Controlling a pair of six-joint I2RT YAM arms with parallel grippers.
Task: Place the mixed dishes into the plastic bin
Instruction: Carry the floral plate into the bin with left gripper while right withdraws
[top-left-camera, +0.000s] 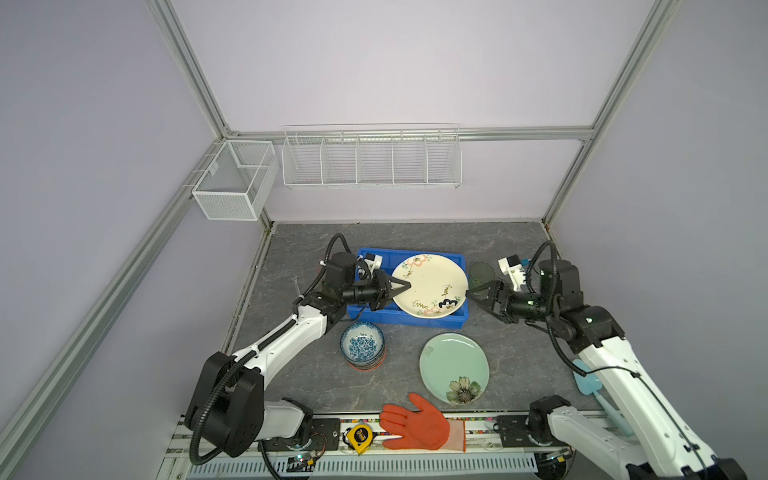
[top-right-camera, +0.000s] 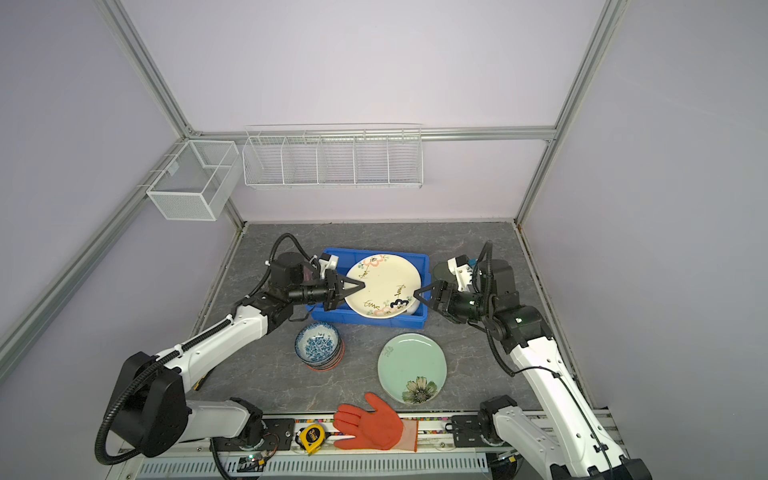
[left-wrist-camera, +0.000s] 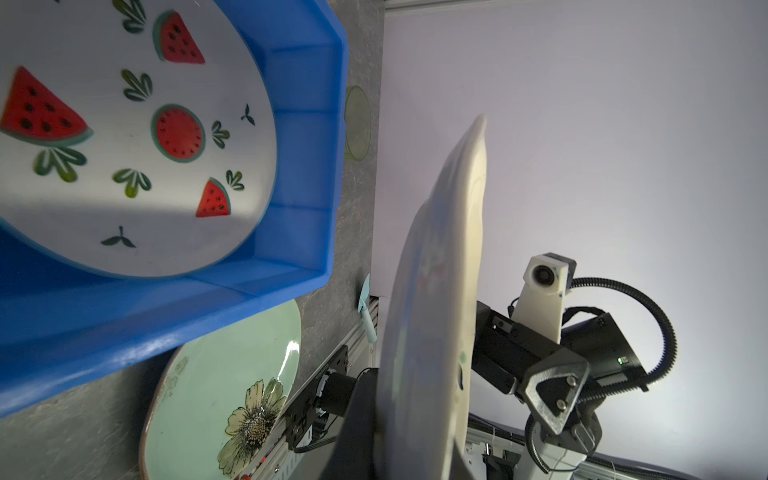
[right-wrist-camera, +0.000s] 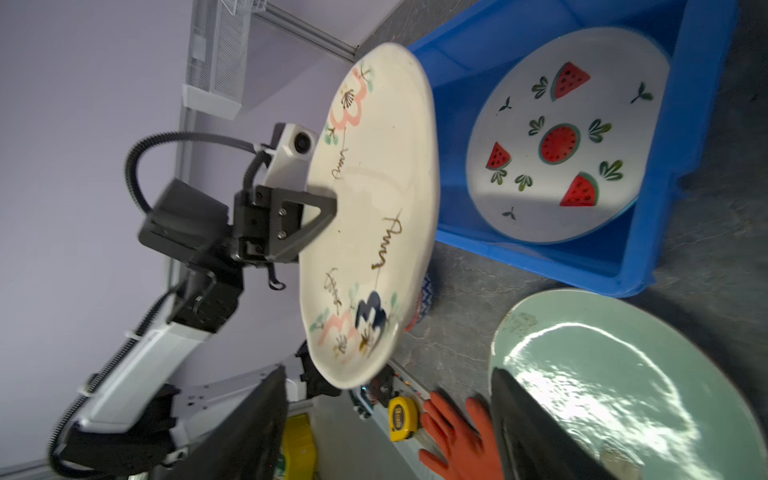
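Blue plastic bin (top-left-camera: 415, 322) sits at mid-table, and you have three plates to count: a watermelon-print plate (right-wrist-camera: 557, 137) lying flat on the bin's floor, a floral cream plate (top-left-camera: 430, 286) hanging tilted above it, and a mint green plate (top-left-camera: 453, 365) on the table in front of the bin's right end. You also have one stack of bowls (top-left-camera: 362, 345), blue-patterned on top, though the number beneath it cannot be counted, and one green cup (top-left-camera: 482, 274) just beside the bin's right wall. The watermelon-print plate fills most of the bin's width. In the top left view the floral cream plate's right rim reaches the bin's right wall. Bare table lies between the bin and the mint green plate, while the stack of bowls stands near the bin's front left corner under your left forearm. Your left arm reaches in from the front left, wrist level, pointing right; the left gripper (top-left-camera: 405, 286) is clamped on the floral cream plate's left rim. Your right arm mirrors it, pointing left. The right gripper (top-left-camera: 471, 294) stands spread wide at the opposite rim, holding nothing.
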